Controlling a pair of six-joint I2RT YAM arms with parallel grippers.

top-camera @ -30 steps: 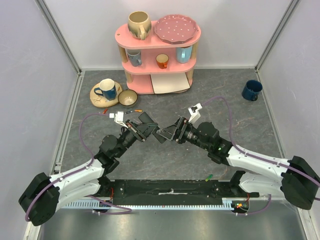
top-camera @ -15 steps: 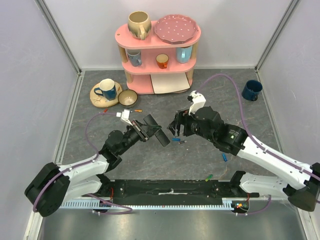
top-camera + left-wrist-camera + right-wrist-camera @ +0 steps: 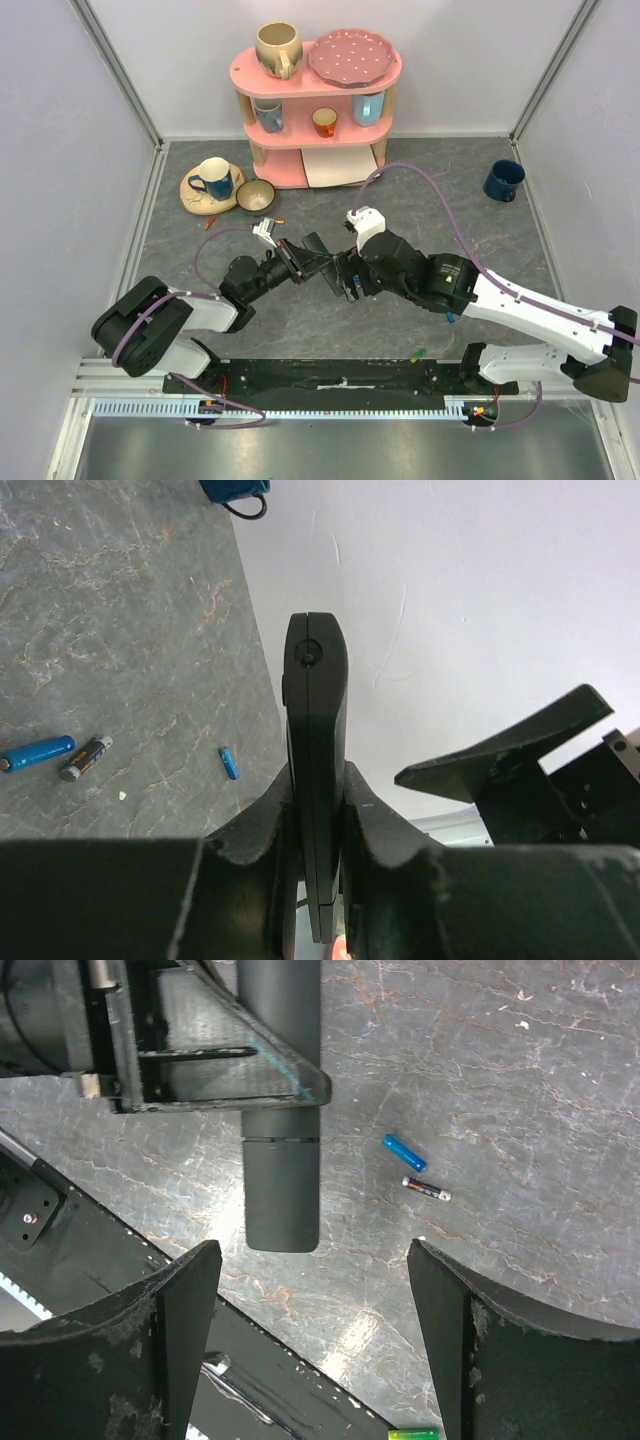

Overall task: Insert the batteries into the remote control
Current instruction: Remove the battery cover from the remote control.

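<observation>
On the grey marbled table (image 3: pixel 480 210) between white walls (image 3: pixel 480 60), we see a green battery (image 3: pixel 419 354) nearest, the left gripper (image 3: pixel 317 785) clenched on the remote (image 3: pixel 316 680), the right gripper (image 3: pixel 312 1260) spread open facing it, a pink shelf (image 3: pixel 280 165) behind; the left wrist view shows the remote's thin edge, the right its broad face.

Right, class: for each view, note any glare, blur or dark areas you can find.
Top external: even soft light, sharp throughout, no glare. Left wrist: the left gripper, close to the lens, is dark and soft; the remote stands sharp against a bright wall. Right wrist: a glare patch on the table; the batteries are crisp.
</observation>
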